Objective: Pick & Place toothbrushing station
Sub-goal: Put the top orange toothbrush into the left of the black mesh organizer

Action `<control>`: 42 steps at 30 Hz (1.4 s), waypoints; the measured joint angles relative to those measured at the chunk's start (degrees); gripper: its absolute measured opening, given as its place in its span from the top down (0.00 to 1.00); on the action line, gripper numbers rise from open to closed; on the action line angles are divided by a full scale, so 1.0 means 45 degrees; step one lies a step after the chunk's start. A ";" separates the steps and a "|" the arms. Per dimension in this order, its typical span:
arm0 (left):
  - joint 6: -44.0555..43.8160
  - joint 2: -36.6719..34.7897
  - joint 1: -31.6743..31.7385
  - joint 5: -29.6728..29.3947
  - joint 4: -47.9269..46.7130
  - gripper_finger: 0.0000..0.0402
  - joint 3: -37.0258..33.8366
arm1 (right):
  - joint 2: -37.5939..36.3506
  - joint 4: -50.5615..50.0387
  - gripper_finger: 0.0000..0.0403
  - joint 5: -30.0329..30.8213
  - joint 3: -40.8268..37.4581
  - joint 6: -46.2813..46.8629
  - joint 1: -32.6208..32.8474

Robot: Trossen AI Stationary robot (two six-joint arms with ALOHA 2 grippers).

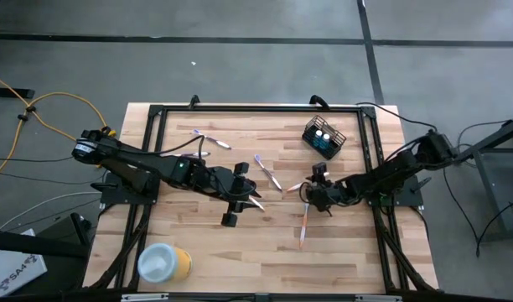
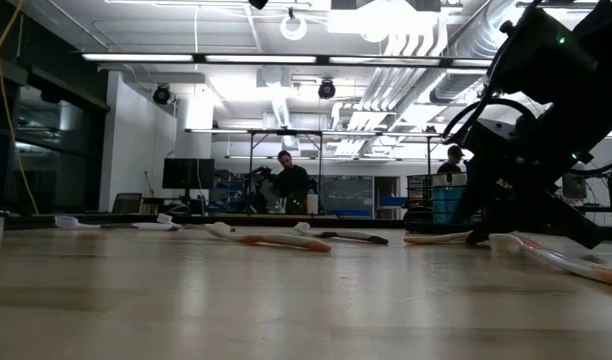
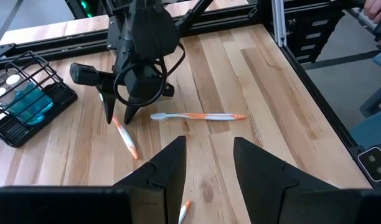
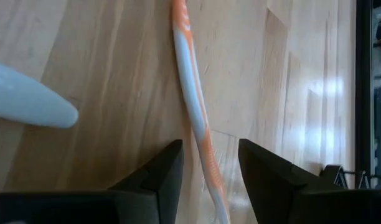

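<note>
Yellow cylinder [image 1: 165,262]: lies on the tabletop [image 1: 265,252] at its near left corner, well left of the wire-mesh holder.
Left claw [image 1: 241,201]: fingers spread, pinching nothing, high over the tabletop well left of the holder; a toothbrush tip [image 3: 184,210] shows between them.
Scattered toothbrushes: a pale pair [image 1: 208,139] far left of the holder, another [image 1: 268,171] nearer to it.
Right claw [image 1: 311,195]: fingers spread, straddling an orange-and-white toothbrush [image 4: 197,112] flat on the wood, unpinched, just in front of the holder.
Orange toothbrush [image 1: 304,226]: nearer the front edge than the right claw.
Wire-mesh holder [image 1: 324,137]: upright near the far right corner, holding two blue tubes [image 3: 25,102].
</note>
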 joint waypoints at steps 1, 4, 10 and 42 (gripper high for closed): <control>0.0000 0.0000 0.0000 -0.0004 0.0000 0.68 0.0000 | 0.0000 -0.0062 0.63 0.0051 0.0000 0.0000 -0.0070; 0.0000 0.0000 0.0000 -0.0004 0.0000 0.68 0.0000 | 0.0005 -0.0132 0.63 0.0027 0.0000 0.0010 -0.0351; 0.0004 0.0000 -0.0003 -0.0002 0.0003 0.68 0.0000 | 0.0000 -0.0174 0.63 -0.0476 0.0000 0.0020 -0.0928; 0.0014 0.0000 -0.0001 -0.0004 0.0000 0.68 0.0000 | -0.0010 0.0301 0.76 -0.3103 -0.0010 -0.1014 -0.2924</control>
